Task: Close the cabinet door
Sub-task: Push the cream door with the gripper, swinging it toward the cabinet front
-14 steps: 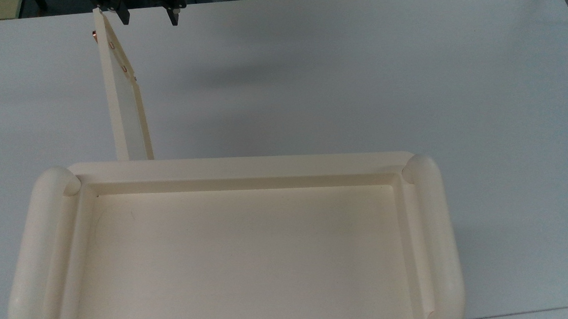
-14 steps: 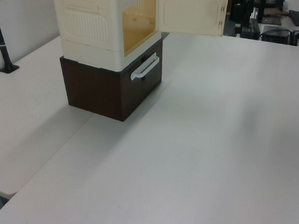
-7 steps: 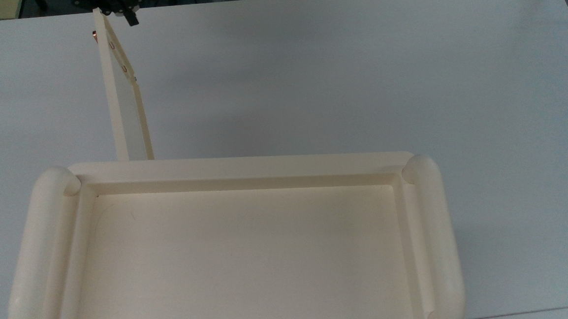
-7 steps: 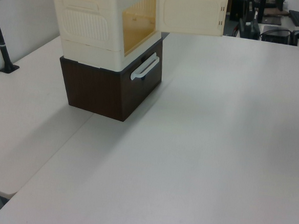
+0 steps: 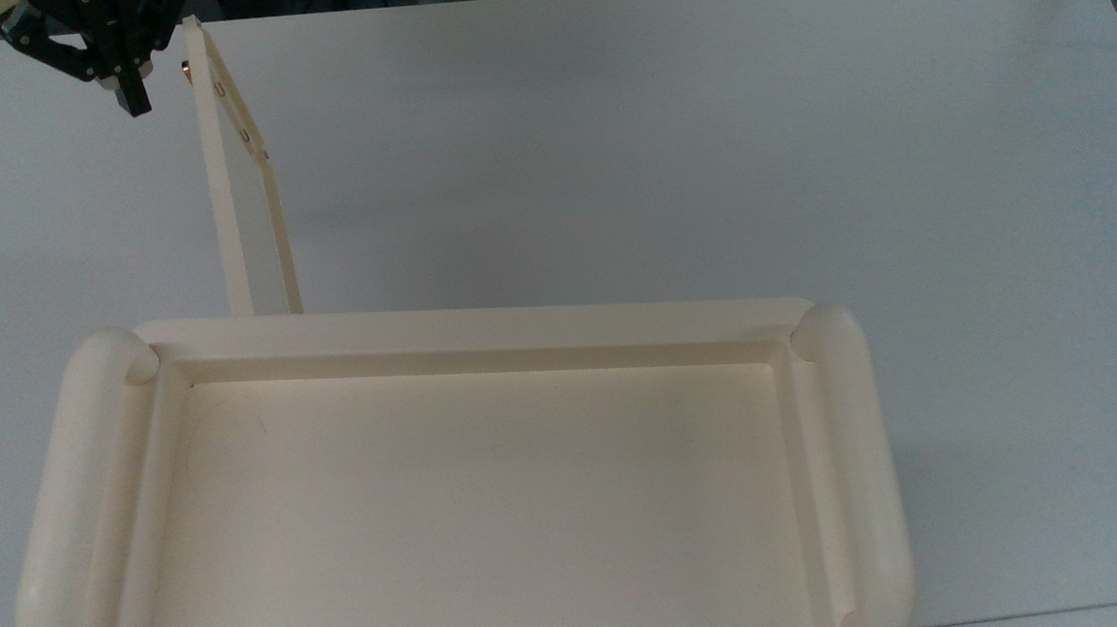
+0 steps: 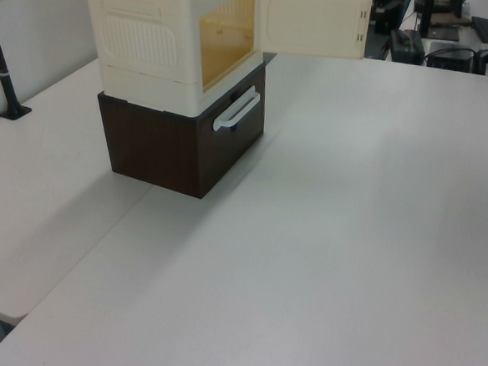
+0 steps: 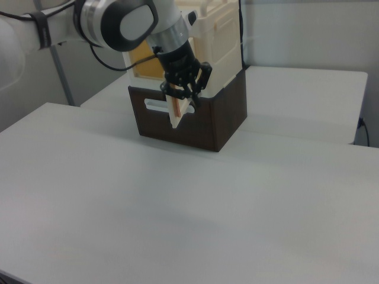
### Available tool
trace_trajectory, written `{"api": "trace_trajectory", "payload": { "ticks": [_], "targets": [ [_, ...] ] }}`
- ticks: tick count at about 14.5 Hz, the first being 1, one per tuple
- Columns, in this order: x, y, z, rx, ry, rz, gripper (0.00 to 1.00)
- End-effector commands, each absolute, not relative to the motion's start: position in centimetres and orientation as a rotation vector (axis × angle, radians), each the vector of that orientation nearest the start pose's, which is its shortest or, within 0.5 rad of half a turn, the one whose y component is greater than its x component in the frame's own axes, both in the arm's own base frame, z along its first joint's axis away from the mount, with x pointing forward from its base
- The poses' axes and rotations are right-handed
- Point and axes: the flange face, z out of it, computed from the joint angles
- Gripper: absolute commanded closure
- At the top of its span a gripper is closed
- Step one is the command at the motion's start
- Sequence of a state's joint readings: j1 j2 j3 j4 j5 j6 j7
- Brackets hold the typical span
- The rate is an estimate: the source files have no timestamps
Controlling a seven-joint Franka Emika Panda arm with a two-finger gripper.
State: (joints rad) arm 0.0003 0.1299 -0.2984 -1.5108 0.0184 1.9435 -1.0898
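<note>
Change: I've swung the gripper (image 5: 123,83) round behind the door (image 5: 243,192).
Fingers: closed.
Meaning: door wide open; push next.

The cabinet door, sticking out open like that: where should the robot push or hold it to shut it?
Probably near the free edge of the cabinet door, far from the hinge, coming from the top view's left, where the tool is now. The panel is thin, so pushing its flat face seems easier than pinching it.

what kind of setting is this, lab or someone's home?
Most likely a robotics lab: a robot arm works over bare white tables, with a cream cabinet staged on a brown box and equipment behind.
</note>
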Motion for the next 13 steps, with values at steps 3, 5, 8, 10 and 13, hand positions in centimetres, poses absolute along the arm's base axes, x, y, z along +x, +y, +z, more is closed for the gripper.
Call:
{"api": "trace_trajectory", "payload": {
  "ticks": [3,5,8,10,13],
  "targets": [
    [63.9,-13.7,60.8,-3.026,-1.562,-0.510,0.99],
    [64.6,-10.9,60.6,-2.990,-1.618,-0.524,0.98],
    [65.4,-6.5,60.2,-2.938,-1.623,-0.558,0.97],
    [65.7,-3.9,60.0,-2.924,-1.507,-0.606,0.97],
    [66.7,1.1,59.6,-2.949,-1.287,-0.647,0.96]
  ]
}}
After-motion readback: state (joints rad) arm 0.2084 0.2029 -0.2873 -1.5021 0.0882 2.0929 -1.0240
